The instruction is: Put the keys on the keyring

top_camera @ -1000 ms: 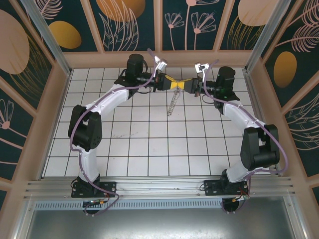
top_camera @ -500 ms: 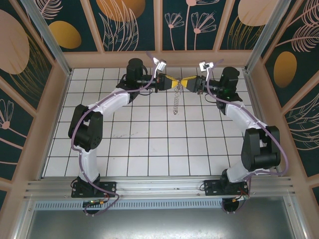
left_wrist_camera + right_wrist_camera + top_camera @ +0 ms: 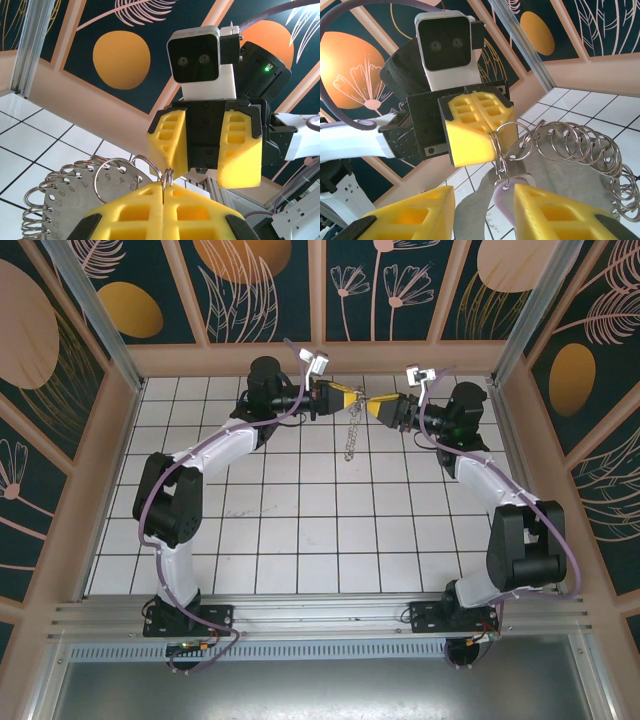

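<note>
1. The white-and-black jointed left arm (image 3: pixel 215 453) is stretched forward and bent inward at the elbow.
2. Its yellow-fingered left gripper (image 3: pixel 336 397) (image 3: pixel 164 212) (image 3: pixel 477 131) is held with both fingers pressed flat together.
3. The matching right arm (image 3: pixel 487 483) is bent inward likewise.
4. The yellow-fingered right gripper (image 3: pixel 384 408) (image 3: pixel 484 212) (image 3: pixel 204 162) is held with its fingers parted, tip to tip with the left claw.

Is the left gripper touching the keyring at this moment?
Touching. The left wrist view shows it: the left gripper is shut, and a wire loop on the rim of the keyring sits pinched between its yellow fingers.
</note>
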You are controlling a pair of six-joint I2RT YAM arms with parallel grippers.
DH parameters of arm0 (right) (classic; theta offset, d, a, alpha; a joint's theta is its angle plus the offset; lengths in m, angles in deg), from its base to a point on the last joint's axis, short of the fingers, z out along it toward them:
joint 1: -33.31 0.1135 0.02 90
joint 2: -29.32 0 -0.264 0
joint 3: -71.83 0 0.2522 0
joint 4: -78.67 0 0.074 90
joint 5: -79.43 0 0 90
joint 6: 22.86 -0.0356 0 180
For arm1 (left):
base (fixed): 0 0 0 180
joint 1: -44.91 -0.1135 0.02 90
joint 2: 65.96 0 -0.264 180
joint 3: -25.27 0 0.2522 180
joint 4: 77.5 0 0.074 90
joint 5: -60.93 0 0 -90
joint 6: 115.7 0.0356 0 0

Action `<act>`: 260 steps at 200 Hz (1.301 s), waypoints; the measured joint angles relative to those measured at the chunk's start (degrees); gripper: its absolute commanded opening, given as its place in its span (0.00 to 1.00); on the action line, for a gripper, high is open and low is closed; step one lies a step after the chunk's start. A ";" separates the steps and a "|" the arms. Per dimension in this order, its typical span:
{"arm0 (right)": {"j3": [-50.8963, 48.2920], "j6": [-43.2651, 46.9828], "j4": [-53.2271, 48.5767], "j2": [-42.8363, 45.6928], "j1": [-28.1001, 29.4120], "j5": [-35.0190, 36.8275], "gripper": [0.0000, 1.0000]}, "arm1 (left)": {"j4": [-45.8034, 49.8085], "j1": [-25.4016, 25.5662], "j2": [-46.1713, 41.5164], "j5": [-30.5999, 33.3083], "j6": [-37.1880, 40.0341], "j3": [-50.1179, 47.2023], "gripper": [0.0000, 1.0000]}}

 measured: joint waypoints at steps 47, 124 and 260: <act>0.07 -1.97 1.92 -1.68 0.13 0.31 0.36 | -0.55 0.00 -0.04 -0.02 -0.44 -0.57 0.00; 2.08 -3.65 3.30 -3.80 1.44 0.98 0.02 | -0.83 0.00 -0.04 -0.04 -0.87 -0.57 0.00; -3.06 -2.19 4.04 -1.29 1.79 1.49 0.00 | -1.40 0.72 -0.81 1.05 -1.64 -2.54 0.00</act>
